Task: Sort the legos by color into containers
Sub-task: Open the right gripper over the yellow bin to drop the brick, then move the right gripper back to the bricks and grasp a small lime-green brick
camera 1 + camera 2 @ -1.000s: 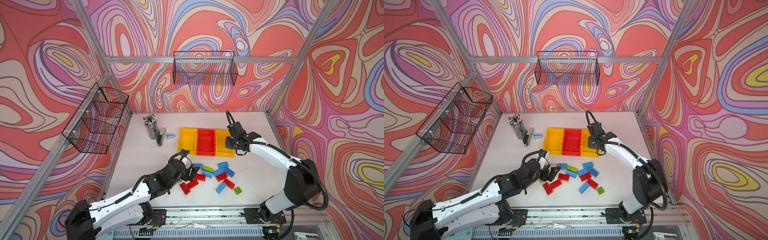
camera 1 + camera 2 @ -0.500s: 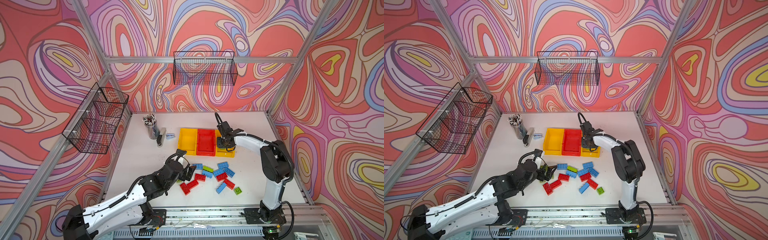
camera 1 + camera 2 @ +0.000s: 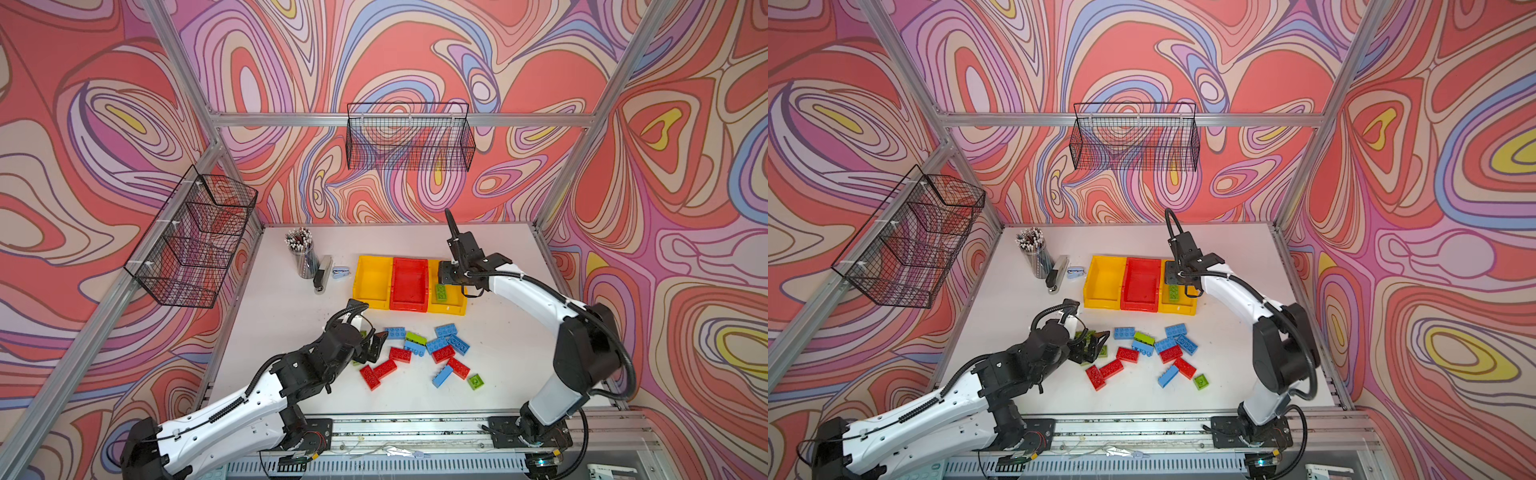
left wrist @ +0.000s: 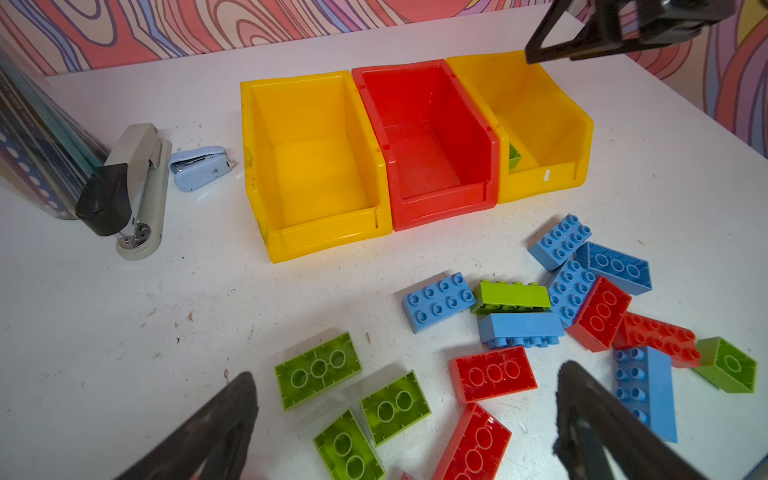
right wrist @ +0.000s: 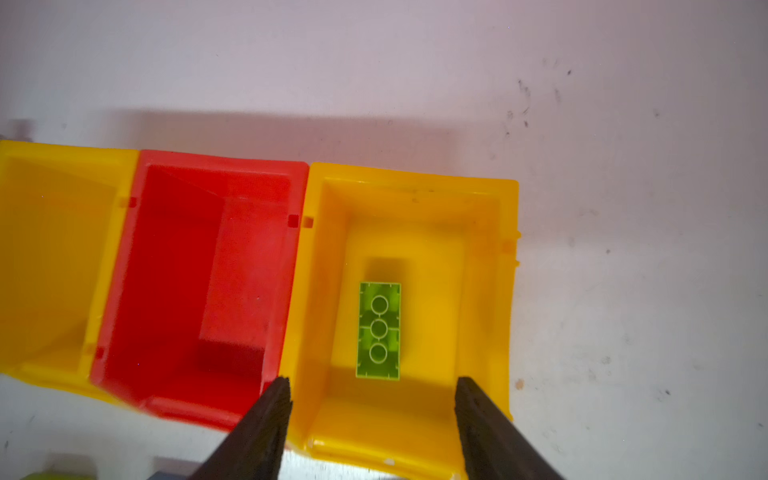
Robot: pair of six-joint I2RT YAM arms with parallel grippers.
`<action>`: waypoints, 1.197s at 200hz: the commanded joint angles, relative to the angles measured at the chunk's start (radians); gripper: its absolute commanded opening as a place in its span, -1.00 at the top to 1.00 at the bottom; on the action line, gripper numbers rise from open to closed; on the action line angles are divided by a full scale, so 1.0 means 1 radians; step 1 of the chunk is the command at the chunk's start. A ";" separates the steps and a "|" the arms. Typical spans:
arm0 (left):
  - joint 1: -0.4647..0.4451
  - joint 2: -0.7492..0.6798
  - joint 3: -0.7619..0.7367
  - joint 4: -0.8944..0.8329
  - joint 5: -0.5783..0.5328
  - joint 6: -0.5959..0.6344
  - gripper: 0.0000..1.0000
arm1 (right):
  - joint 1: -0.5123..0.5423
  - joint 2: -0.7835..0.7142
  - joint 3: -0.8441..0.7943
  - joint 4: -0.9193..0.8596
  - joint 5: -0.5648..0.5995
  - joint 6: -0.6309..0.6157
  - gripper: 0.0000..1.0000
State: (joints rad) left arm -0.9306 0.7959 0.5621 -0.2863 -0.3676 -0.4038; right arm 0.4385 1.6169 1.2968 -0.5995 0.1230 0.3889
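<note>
Three containers stand in a row: a yellow bin (image 3: 371,296), a red bin (image 3: 409,305) and another yellow bin (image 3: 453,308). My right gripper (image 5: 372,382) hovers open over that last yellow bin. One lime green lego (image 5: 378,330) is inside that bin, underside up and clear of the fingers; it also shows in a top view (image 3: 441,292). Red, blue and green legos (image 3: 432,349) lie scattered in front of the bins. My left gripper (image 4: 407,374) is wide open, low over three lime legos (image 4: 318,370) at the pile's left end, holding nothing.
A clear cup of pens (image 3: 302,255), a grey stapler (image 3: 323,274) and a small blue stapler (image 3: 340,272) stand left of the bins. Black wire baskets hang on the back wall (image 3: 409,137) and the left wall (image 3: 195,241).
My right gripper has opened over the right-hand yellow bin, and the green lego is now free inside it. The left arm has shifted only slightly over the green legos.
</note>
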 commanded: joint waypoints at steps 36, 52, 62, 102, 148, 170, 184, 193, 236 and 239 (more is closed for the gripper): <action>-0.007 -0.120 -0.035 -0.083 0.097 -0.100 -1.00 | 0.141 -0.289 -0.338 -0.027 -0.008 0.133 -0.33; -0.008 -0.162 -0.083 -0.106 0.121 -0.134 -1.00 | 0.197 -0.335 -0.406 -0.042 0.014 0.174 -0.33; -0.008 -0.192 -0.099 -0.122 0.139 -0.155 -1.00 | 0.227 -0.361 -0.442 -0.062 0.044 0.204 -0.33; -0.012 -0.301 -0.153 -0.173 0.173 -0.196 -1.00 | 0.302 -0.501 -0.566 -0.148 0.097 0.348 -0.32; -0.011 -0.329 -0.187 -0.134 0.160 -0.186 -1.00 | 0.344 -0.600 -0.669 -0.236 0.104 0.480 -0.30; -0.013 -0.282 -0.186 -0.108 0.167 -0.173 -1.00 | 0.379 -0.620 -0.697 -0.268 0.102 0.541 -0.29; -0.013 -0.248 -0.183 -0.089 0.174 -0.163 -1.00 | 0.402 -0.627 -0.711 -0.289 0.100 0.573 -0.29; -0.012 -0.228 -0.184 -0.076 0.180 -0.161 -1.00 | 0.418 -0.627 -0.719 -0.303 0.101 0.592 -0.29; -0.012 -0.192 -0.192 -0.015 0.202 -0.151 -1.00 | 0.501 -0.610 -0.750 -0.297 0.081 0.661 -0.27; -0.012 -0.191 -0.192 -0.012 0.203 -0.149 -1.00 | 0.505 -0.607 -0.751 -0.295 0.080 0.662 -0.27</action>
State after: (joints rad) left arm -0.9375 0.6010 0.3862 -0.3534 -0.1802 -0.5655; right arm 0.9058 1.0016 0.5640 -0.8707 0.2005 0.9714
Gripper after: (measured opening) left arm 0.999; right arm 0.636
